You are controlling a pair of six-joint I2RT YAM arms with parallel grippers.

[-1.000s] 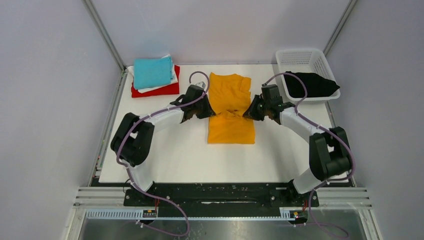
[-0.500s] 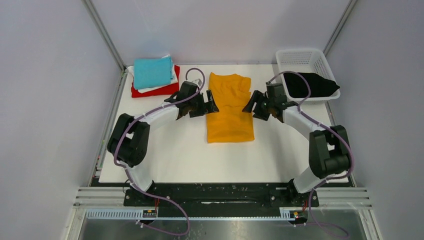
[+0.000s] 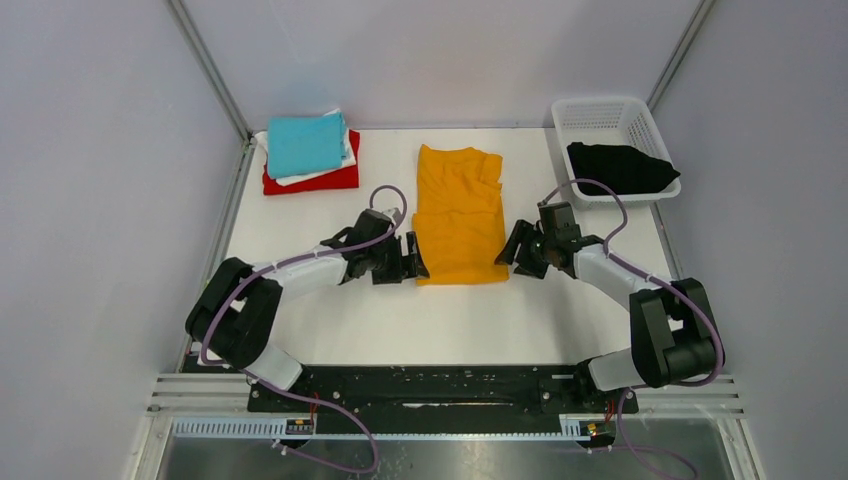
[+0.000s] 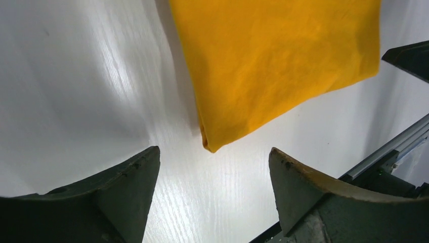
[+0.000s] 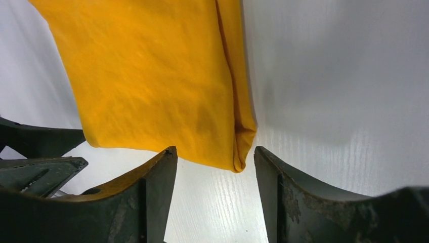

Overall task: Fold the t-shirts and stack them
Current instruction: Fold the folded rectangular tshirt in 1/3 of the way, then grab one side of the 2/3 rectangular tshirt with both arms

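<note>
Aiming left gripper [image 3: 411, 263] and right gripper [image 3: 509, 250], both wide open and empty, at shirt [image 3: 458, 212] near corners; needing to be pinching both layers together.

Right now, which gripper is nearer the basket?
Right. The right gripper flanks the orange shirt on the basket side; the left gripper flanks its opposite side.

Left pincer [image 4: 213, 152] and right pincer [image 5: 215, 152] slid back to the orange-yellow t-shirt's [image 3: 460, 215] near corners.

Left end effector [image 3: 415, 260] spread empty, right end effector [image 3: 507, 250] likewise
</note>
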